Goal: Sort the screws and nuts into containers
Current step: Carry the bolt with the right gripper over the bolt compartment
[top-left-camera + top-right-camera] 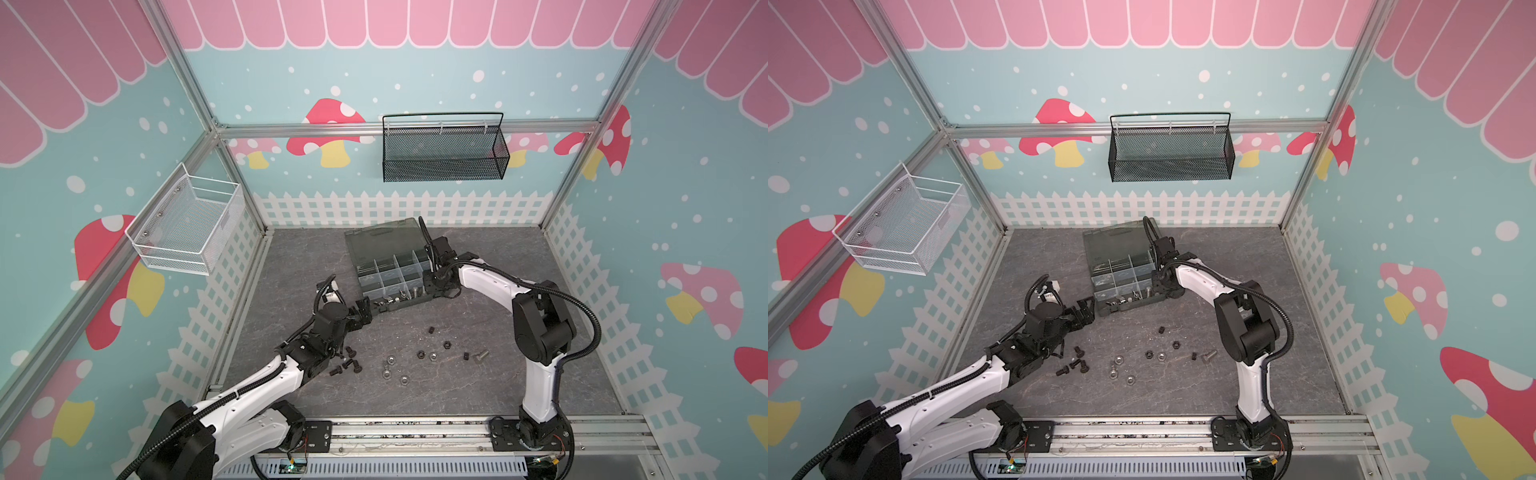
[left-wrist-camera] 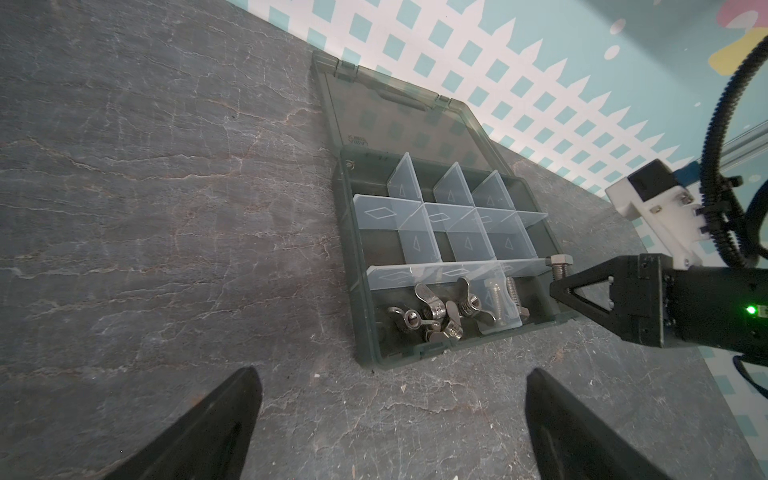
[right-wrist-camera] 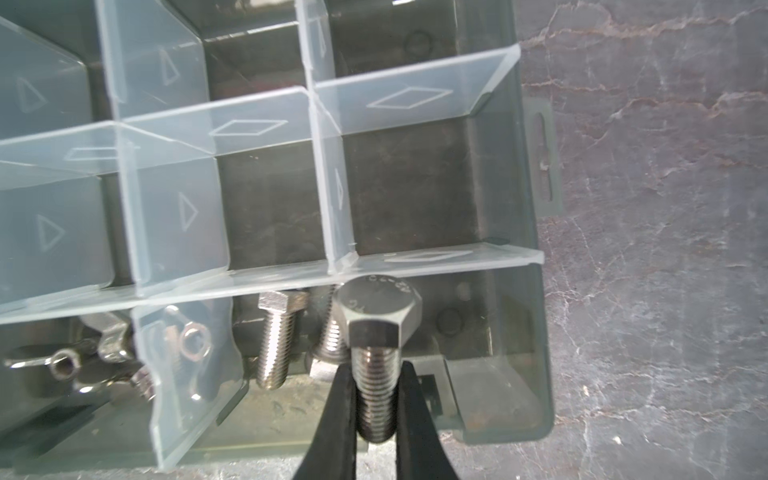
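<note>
Containers [image 2: 415,216] fill the open box [image 1: 374,241] at the back of the worktop [image 1: 457,386], with the left gripper [image 2: 390,386] spread wide just before it. The right gripper [image 3: 376,374] is clamped on a silver screw [image 3: 380,316] over the front row, where wing nuts [image 2: 432,311] and two screws [image 3: 272,345] lie; black screws [image 1: 353,365] and nuts [image 1: 390,360] lie loose on the worktop.

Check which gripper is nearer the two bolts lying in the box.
Right. The right gripper hangs just over the bolts, shut on a third bolt; the left gripper, open, sits outside the box.
</note>
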